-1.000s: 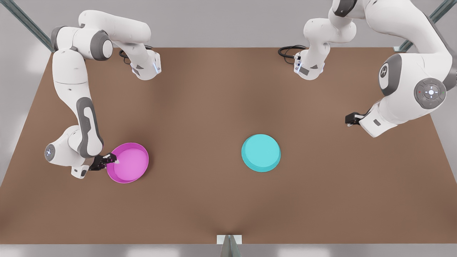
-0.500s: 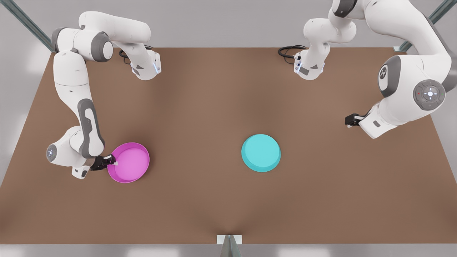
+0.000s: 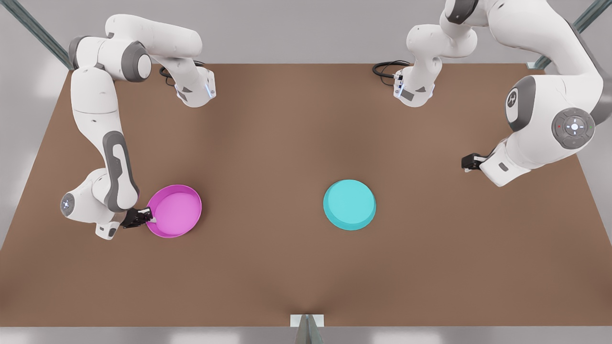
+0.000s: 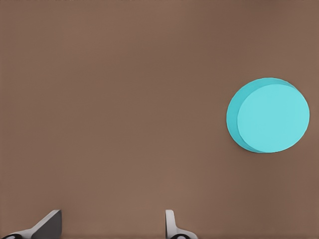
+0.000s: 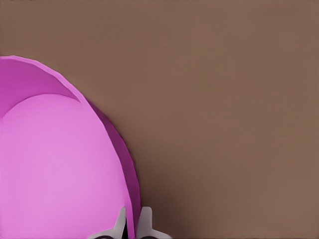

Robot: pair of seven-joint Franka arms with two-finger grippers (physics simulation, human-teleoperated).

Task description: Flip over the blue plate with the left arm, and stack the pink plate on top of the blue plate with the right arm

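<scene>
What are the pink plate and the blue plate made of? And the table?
The pink plate looks like smooth matte plastic: one even colour, thin rim, no shine. The right gripper pinches its rim. The blue plate looks like the same plastic; its flat base faces up. The table is plain matte brown, maybe painted board; no grain shows. The left gripper waits open, off to the side.

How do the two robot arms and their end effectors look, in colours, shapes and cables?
Both arms are glossy white rounded segments with grey joint bands and round grey caps; one cap carries small lights. Black cables coil at each base. The right end effector is black with pale fingertips; the left end effector has grey-and-white fingers.
</scene>
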